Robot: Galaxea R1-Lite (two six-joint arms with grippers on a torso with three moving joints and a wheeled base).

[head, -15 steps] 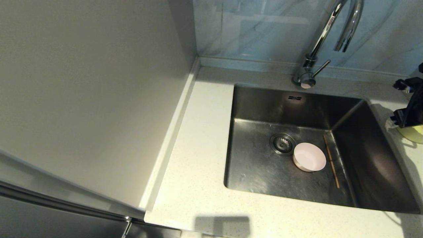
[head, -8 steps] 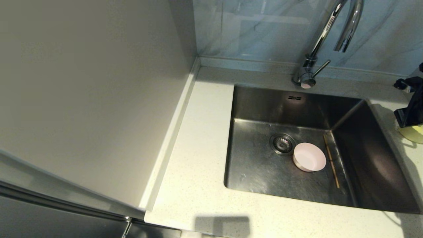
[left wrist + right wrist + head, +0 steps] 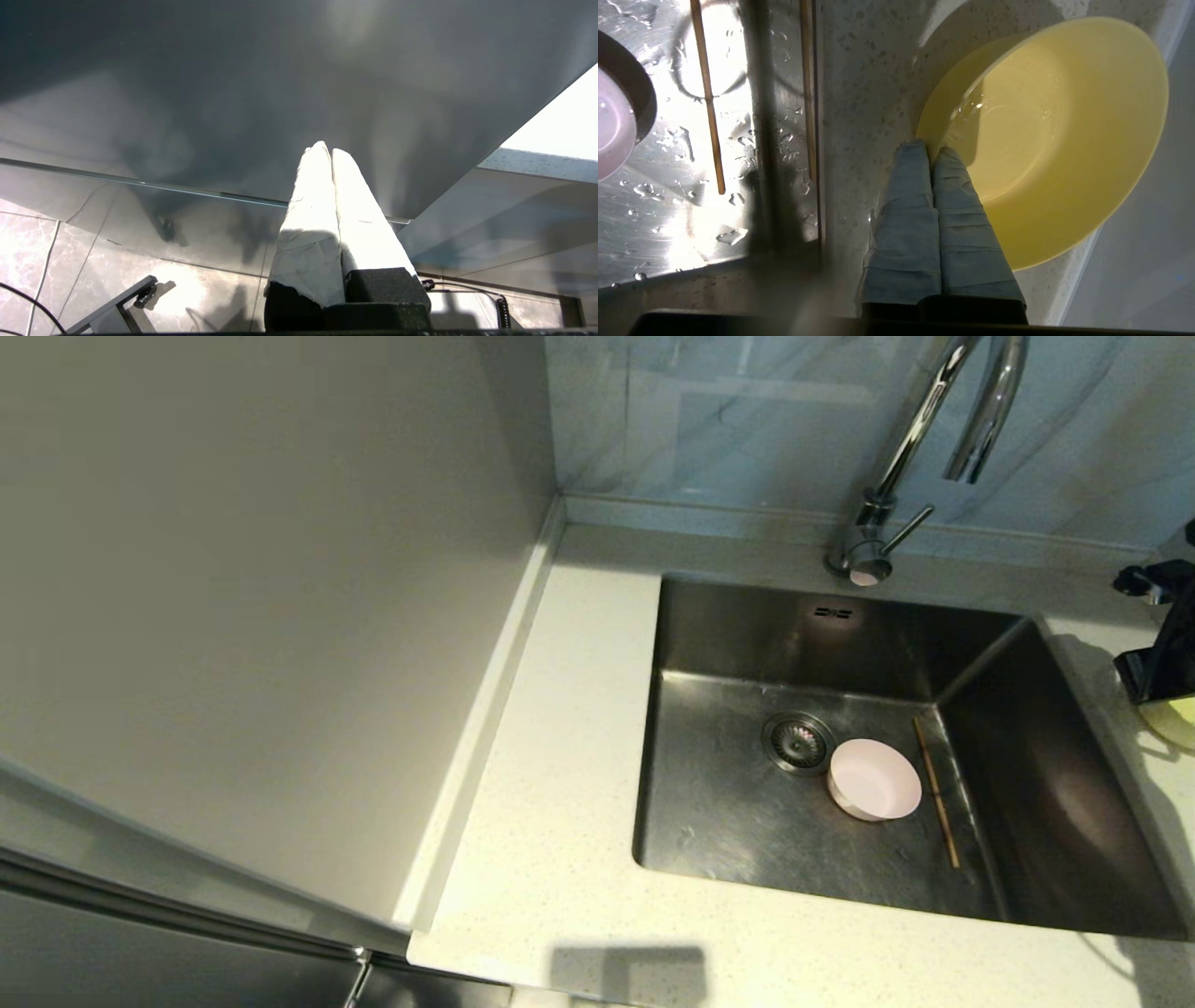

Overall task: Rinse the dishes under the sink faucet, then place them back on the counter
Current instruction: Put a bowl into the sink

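Right pincer [image 3: 930, 148]: fingers pressed together with no gap, tips over the near rim of the yellow-green bowl [image 3: 1055, 135]; whether the rim is pinched between them cannot be told. In the head view this pincer [image 3: 1162, 686] sits at the far right edge, above the same bowl [image 3: 1174, 721].

Left pincer [image 3: 329, 150]: fingers shut on nothing, parked below the counter level, facing a dark cabinet panel.

Yellow-green bowl: upright on the counter [image 3: 560, 784], just right of the sink [image 3: 747, 821] (wet inside, a little water showing in the bottom).

Pale pink bowl [image 3: 875, 779]: upright on the sink floor, just beside the round strainer drain [image 3: 798, 741].

Chopstick [image 3: 935, 791]: lying on the sink floor along its right wall, right of the pink bowl; mirrored in the sink wall in the right wrist view.

Faucet [image 3: 920, 439]: chrome gooseneck behind the sink, spout over the basin.
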